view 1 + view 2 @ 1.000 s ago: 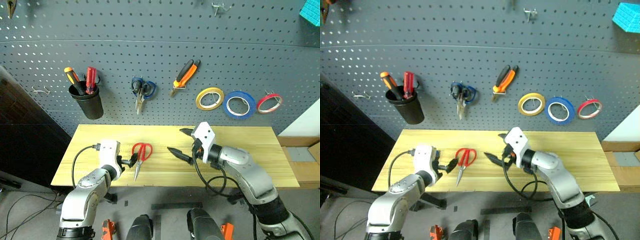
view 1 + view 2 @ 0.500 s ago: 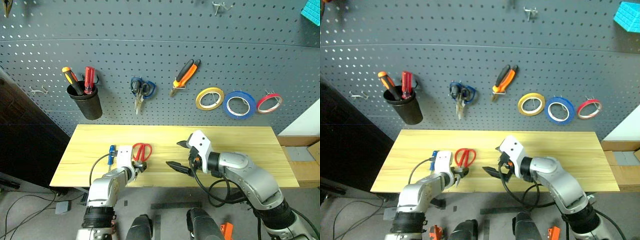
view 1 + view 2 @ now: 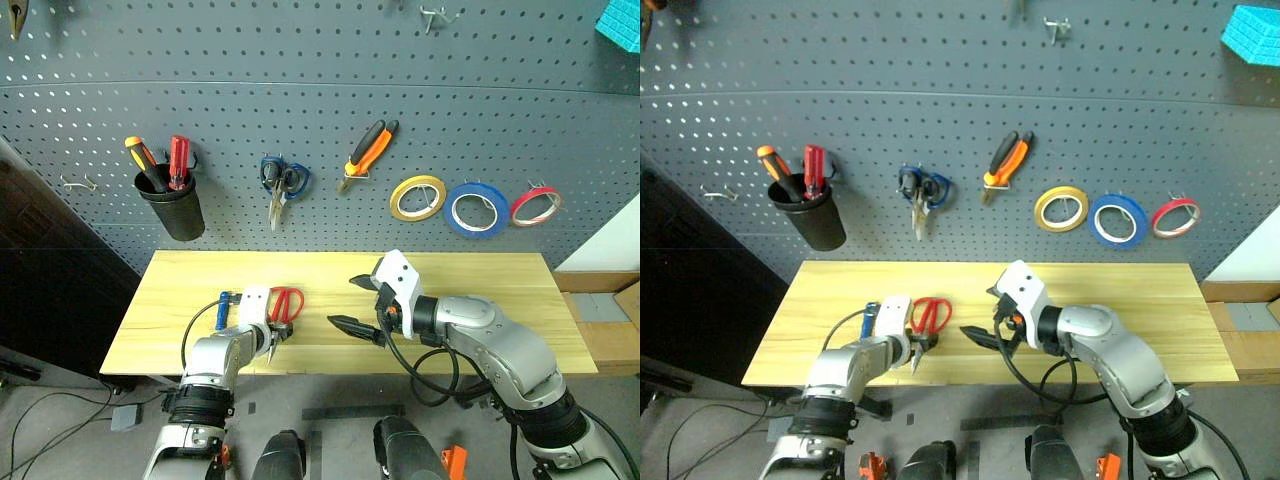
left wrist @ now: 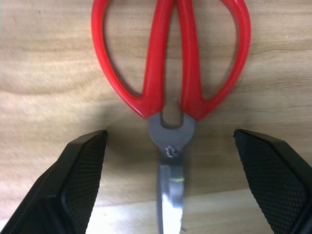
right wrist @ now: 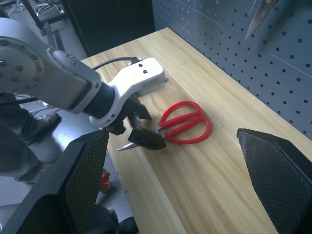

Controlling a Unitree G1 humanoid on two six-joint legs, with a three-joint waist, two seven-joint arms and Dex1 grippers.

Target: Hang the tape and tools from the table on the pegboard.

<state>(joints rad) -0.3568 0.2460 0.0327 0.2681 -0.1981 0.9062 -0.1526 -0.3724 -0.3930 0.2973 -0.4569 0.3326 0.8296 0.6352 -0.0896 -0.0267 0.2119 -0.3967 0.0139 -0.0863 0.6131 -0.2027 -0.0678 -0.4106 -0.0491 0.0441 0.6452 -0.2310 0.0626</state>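
Straddling the red scissors (image 4: 170,73) on the table (image 3: 480,275), our left gripper (image 4: 170,180) stands released, pivot between its fingers, handles at twelve o'clock. We should clench squarely at the pivot. Right gripper (image 3: 352,302) hovers released at three o'clock.

Red-handled scissors (image 3: 284,306) and blue-handled screwdriver flat on desk (image 3: 480,290); other task items up on pegboard (image 3: 320,100).
You see the scissors closed, red loops toward the pegboard, blades toward the desk's near edge, left of centre. Blue tape (image 3: 476,210) hangs between a yellow and a red ring. Orange-and-black pliers (image 3: 368,152) hang tilted, handles up. Blue-handled screwdriver: on the desk, just left of the scissors.
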